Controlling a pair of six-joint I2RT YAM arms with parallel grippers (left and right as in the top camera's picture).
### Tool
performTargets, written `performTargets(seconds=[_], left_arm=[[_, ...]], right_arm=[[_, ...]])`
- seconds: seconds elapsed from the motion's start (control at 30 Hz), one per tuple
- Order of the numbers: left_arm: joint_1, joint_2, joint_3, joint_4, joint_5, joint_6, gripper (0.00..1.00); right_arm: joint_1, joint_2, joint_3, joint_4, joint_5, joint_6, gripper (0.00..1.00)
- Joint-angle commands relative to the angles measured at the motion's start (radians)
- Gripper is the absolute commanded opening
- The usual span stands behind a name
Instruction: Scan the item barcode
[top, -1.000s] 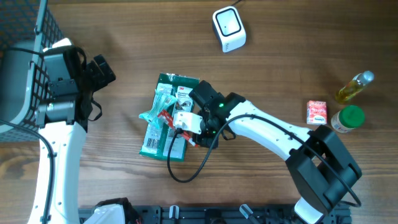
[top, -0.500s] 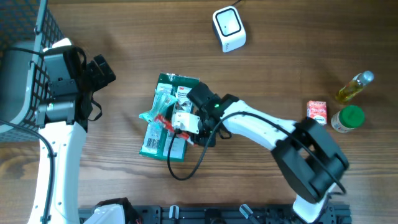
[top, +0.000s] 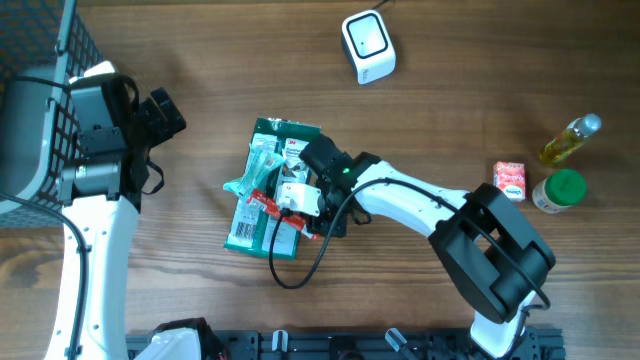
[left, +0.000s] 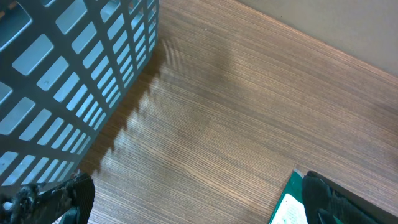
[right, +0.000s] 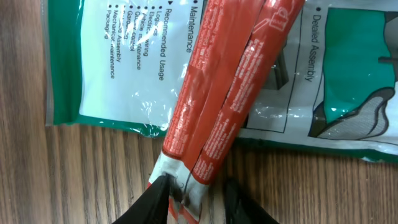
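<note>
I'm looking down the right wrist camera and the right gripper (right: 196, 200) sits low over the table (right: 93, 162), its 2 black fingers (right: 157, 198) standing a little way apart. Between them lies the crimped end of the red stick packet (right: 230, 93). One finger is touching that end at its corner; on the other side I can see a sliver of wood between finger and packet. So the jaws are partly open around the end, not clamped on it.

Ahead of the fingers the red stick packet runs away from me at a slant, resting on top of the green package (right: 118, 50). That package lies flat just beyond the fingertips, its printed white face up. In the overhead view its barcode end is on the near side of my gripper, towards the rig's base.

The scanner (top: 368, 45) stands well apart from the right gripper, out beyond the package's far end and off to the right.

The left gripper (top: 168, 113) hangs with its jaws spread wide and nothing between them. The basket (left: 62, 74) is close on its outer side, and a corner of the green package shows by its inner finger.
</note>
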Motion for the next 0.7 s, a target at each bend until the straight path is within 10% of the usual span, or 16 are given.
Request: performTargets(seconds=[0.0,0.67], left_arm=[[0.006,0.001,0.008,0.004,-0.009,0.009,1.0],[0.006,0.001,0.008,0.003,-0.009,0.009,1.0]], right_arm=[[0.001,-0.006,0.052,-0.036,-0.022,0.016,0.33],[-0.138,-0.029,0.073,-0.133,-0.259,0.024,0.72]])
